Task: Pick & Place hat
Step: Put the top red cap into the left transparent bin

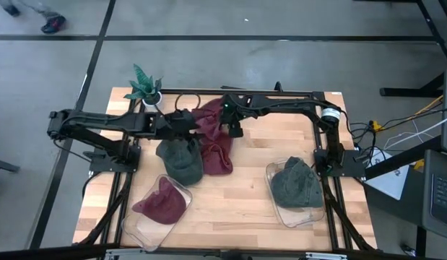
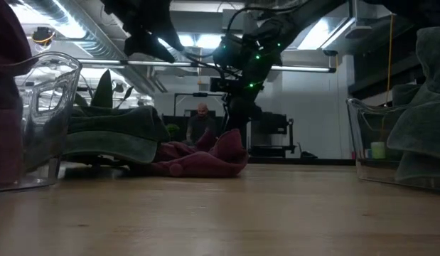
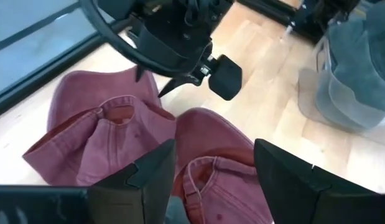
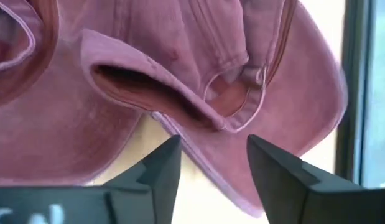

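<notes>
Right claw (image 1: 235,131) hung with its fingers (image 4: 158,168) parted and empty, directly above the rear maroon hat (image 4: 198,81), whose brim edge lay between the fingertips without touching them. Left claw (image 3: 214,171), likewise spread and empty, hovered beside it over the second maroon hat (image 3: 211,155) on the bench (image 1: 237,206).

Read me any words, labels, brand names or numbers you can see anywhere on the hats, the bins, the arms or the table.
None can be read.
Maroon hats: no logo or tag text shows, only stitching.
Green hat and clear bins: no print visible.
Right gripper and left gripper: plain dark jaws, no markings.
Background items in the low view: too small to read.
</notes>
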You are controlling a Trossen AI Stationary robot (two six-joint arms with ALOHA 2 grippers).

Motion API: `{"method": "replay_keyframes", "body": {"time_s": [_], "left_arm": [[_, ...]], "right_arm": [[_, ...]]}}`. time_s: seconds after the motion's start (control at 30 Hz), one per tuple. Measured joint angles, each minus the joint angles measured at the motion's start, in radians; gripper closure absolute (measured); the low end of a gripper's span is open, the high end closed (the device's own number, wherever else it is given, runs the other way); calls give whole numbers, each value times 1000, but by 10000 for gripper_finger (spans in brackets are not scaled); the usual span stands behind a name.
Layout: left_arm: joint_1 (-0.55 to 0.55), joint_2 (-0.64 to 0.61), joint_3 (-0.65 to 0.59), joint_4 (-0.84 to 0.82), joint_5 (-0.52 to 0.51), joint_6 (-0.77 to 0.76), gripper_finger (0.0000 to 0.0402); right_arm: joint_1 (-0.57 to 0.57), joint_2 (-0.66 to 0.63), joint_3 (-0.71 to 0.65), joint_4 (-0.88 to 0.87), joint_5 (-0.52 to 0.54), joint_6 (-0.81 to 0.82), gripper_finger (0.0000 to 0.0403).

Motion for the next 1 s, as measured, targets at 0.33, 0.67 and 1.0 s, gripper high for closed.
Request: {"method": "replay_keyframes", "body": {"time_s": [0.33, 0.67, 1.0], "left_arm": [[0, -34, 0, 1, -14, -52, 192], [0, -33, 0, 0, -13, -66, 192], [0, -33, 0, 0, -14, -63, 192]], "right_arm": [[-38, 0, 0, -38, -39, 8, 272], [-22, 0, 0, -82, -36, -59, 241], [-19, 38, 0, -13, -35, -168, 194]]}}
